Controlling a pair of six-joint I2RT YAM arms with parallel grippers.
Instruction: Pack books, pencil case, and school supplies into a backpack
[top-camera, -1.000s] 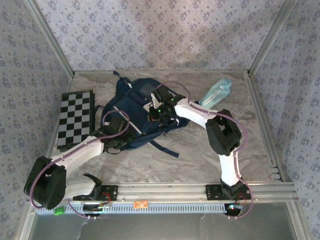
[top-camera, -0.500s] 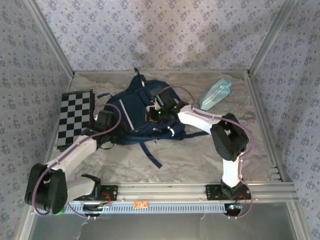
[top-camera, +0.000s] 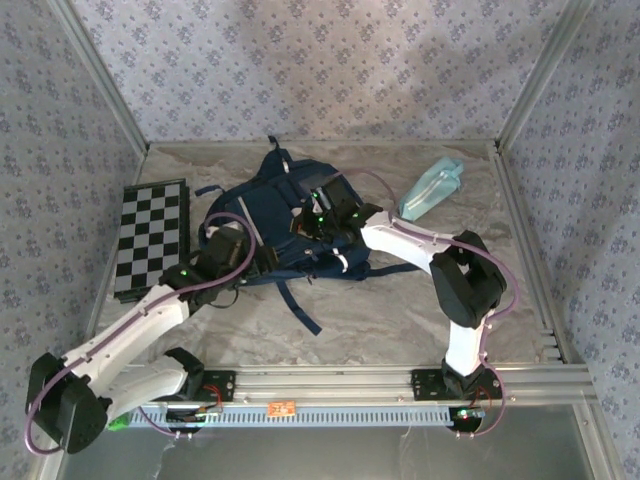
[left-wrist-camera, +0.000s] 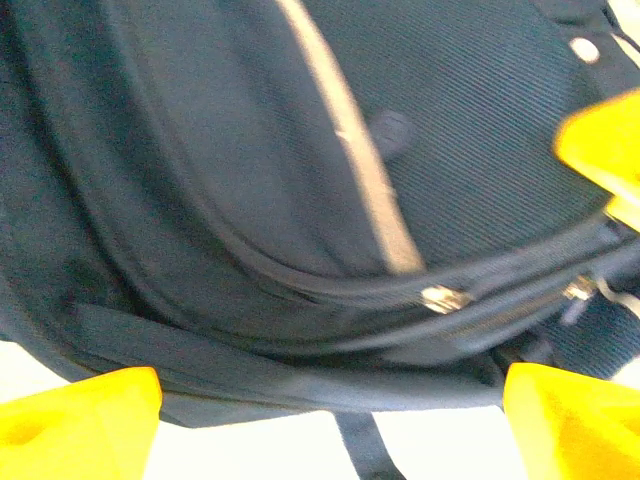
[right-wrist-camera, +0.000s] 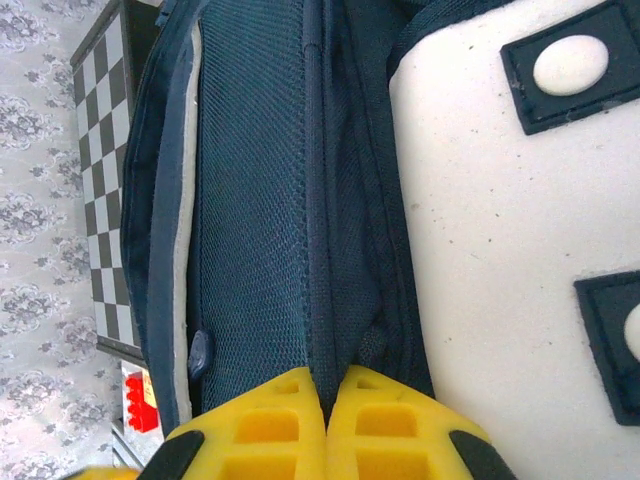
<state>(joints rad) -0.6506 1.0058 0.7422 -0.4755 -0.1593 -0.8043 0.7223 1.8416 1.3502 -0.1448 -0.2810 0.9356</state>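
The left arm (top-camera: 130, 330) folds back from its base to a low elbow at the near left, then its white forearm slants forward and inward. The left gripper (top-camera: 260, 262) points toward the middle of the table. In the left wrist view its yellow fingers (left-wrist-camera: 80, 420) stand far apart, with nothing clamped between them.

The right arm (top-camera: 410, 238) rises from its base to a dark elbow, then reaches left and slightly away. The right gripper (top-camera: 305, 228) has its yellow fingers (right-wrist-camera: 265, 425) pressed together, pinching a ridge of the backpack (right-wrist-camera: 250, 200) fabric.
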